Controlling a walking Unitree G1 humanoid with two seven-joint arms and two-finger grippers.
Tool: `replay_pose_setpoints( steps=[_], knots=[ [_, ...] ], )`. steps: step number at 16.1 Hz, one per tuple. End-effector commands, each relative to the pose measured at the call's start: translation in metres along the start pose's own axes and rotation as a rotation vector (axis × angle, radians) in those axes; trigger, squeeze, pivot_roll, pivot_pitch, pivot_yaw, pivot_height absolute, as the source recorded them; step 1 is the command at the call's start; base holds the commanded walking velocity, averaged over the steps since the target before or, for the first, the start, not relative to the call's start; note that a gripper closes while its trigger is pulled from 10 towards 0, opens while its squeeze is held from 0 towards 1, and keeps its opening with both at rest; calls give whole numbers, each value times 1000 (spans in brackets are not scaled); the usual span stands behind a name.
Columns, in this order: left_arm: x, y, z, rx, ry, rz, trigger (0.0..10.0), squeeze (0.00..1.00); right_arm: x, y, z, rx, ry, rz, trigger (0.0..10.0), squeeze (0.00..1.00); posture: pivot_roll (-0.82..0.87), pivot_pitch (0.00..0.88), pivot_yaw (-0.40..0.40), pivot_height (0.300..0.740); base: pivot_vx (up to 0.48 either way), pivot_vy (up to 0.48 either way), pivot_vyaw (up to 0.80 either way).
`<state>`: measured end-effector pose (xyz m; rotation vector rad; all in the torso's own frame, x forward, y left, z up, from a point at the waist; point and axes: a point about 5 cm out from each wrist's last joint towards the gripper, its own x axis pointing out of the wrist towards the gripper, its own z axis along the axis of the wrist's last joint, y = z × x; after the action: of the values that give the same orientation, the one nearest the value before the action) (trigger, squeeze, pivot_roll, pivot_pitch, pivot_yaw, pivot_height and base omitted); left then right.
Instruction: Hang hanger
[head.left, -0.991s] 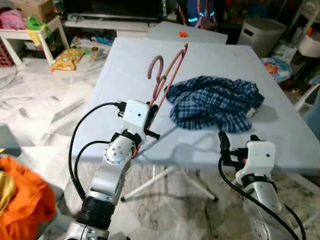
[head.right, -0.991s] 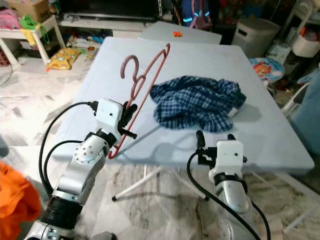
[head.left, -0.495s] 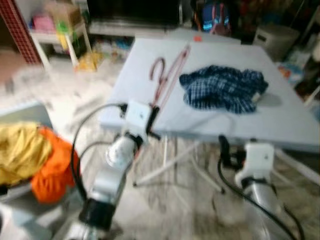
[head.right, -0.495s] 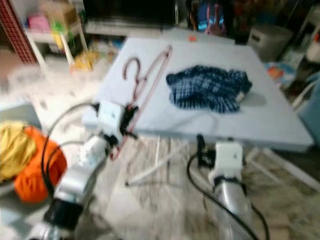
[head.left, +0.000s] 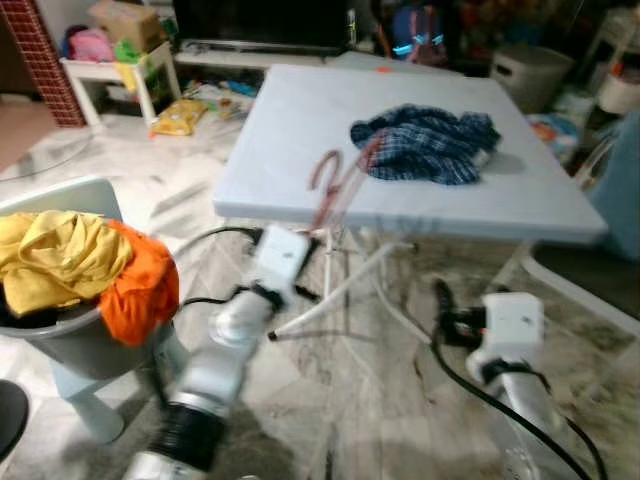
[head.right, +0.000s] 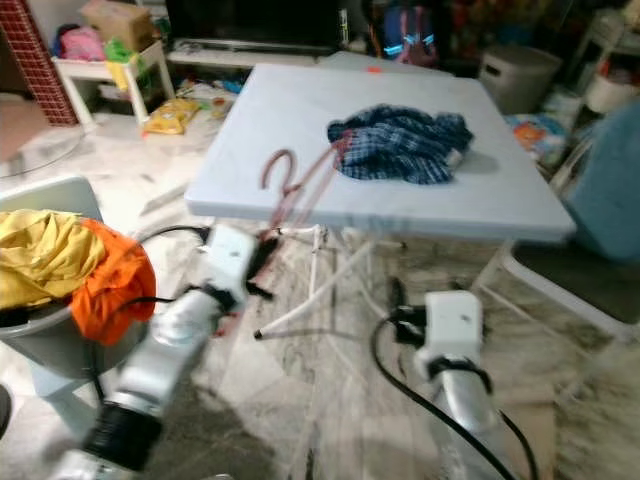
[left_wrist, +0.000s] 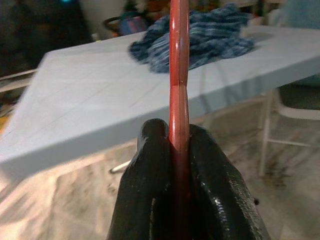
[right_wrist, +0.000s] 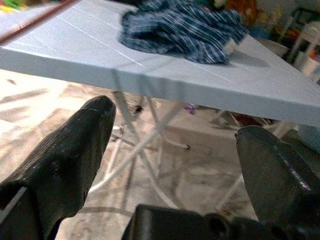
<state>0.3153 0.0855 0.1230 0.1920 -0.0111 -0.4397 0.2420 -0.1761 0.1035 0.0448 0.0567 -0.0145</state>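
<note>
Between your left end effector's (left_wrist: 177, 150) two black fingers (left_wrist: 150, 165) sits the pink hanger (head.left: 335, 190), clamped on its lower bar and raised with the hook uppermost, in front of the near edge of the pale bench (head.left: 300, 110). So the pick-up is done; by my reading the hanging itself is all left, since no rail or rack can be made out. Your right end effector (right_wrist: 170, 150) hangs low with fingers spread wide and empty. On the bench lies a crumpled blue plaid shirt (head.left: 425, 145); a basket of orange and yellow clothes (head.left: 80, 270) stands to your left. Both eye views are blurred, so the hook's outline is faint.
</note>
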Motion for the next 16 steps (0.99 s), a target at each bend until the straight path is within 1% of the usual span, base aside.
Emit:
replay_pose_setpoints(
  steps=[1,3,4,5,6,8,9,10,12,13,14,16],
  knots=[
    [1,-4,-2,8,1,-21,10000,0,0,-4,-6,-7,52,5,10000,0,80,0,-38,740,0,0,0],
    [1,-4,-9,14,31,-36,10000,0,1,-5,-9,-30,74,9,10000,0,71,0,-30,740,0,0,0],
    [0,-7,-20,38,101,-100,10000,0,2,-5,-9,-76,84,42,10000,0,67,0,-29,740,0,0,0],
    [-2,-10,-26,30,134,-180,10000,0,3,-7,-8,-123,80,42,10000,0,65,0,-29,740,0,0,0],
    [-3,-12,-31,31,167,-227,10000,0,4,-10,-8,-144,76,37,10000,0,61,0,-29,740,0,0,0],
    [-6,-16,-35,52,203,-367,10000,0,5,-21,-5,-192,50,26,10000,0,58,0,-33,740,0,0,0],
    [-8,-16,-38,89,215,-397,10000,0,4,-24,-5,-182,53,38,10000,0,62,0,-43,740,0,0,0],
    [-10,-16,-42,99,246,-428,10000,0,3,-28,-5,-194,66,63,10000,0,58,0,-48,740,0,0,0],
    [-14,-18,-50,157,287,-516,10000,0,-1,-35,-5,-251,92,150,10000,0,55,0,-52,740,0,0,0],
    [-22,-26,-52,256,286,-680,10000,0,-6,-43,-5,-419,120,289,10000,0,47,0,-53,740,0,0,0],
    [-25,-29,-52,284,285,-739,10000,0,-8,-45,-5,-477,133,339,10000,0,46,0,-54,740,0,0,0],
    [-30,-35,-51,331,272,-847,10000,0,-14,-49,-8,-622,184,494,10000,0,41,0,-58,740,0,0,0]
  ],
)
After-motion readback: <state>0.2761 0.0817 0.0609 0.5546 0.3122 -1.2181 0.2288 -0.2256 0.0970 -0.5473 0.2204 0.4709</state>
